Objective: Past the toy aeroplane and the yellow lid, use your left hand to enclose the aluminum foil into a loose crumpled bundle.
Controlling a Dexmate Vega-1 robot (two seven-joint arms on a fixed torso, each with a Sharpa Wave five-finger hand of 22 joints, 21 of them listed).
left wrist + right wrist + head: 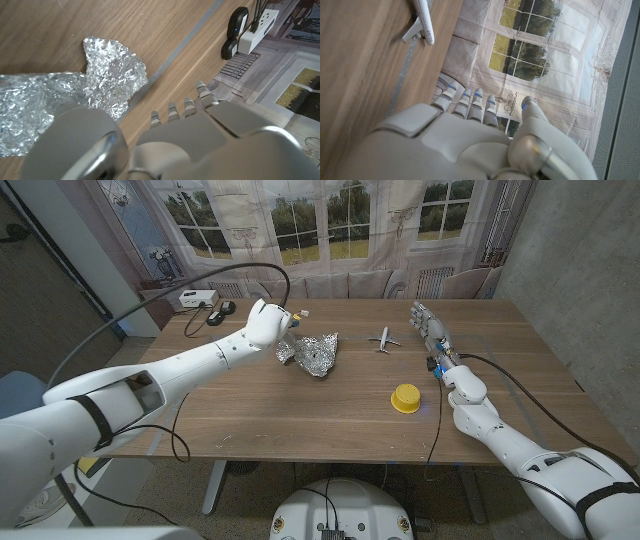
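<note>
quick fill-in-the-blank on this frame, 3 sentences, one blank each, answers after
1. The left hand is next to the crumpled ____.
2. The lid near the right arm is ____ in colour.
3. The toy aeroplane lies between the foil and the ____ hand.

Answers: aluminum foil; yellow; right

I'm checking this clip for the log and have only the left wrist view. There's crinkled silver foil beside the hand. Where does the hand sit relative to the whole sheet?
Observer: In the head view the left hand is at the end of the crumpled aluminum foil on the robot's left. I can't tell whether they touch.
Operator: What else is on the table?
Observer: A white toy aeroplane lies to the right of the foil, apart from it.
Operator: Anything nearer the robot?
Observer: A round yellow lid sits nearer the front edge. The right hand stands beyond it and holds nothing.
</note>
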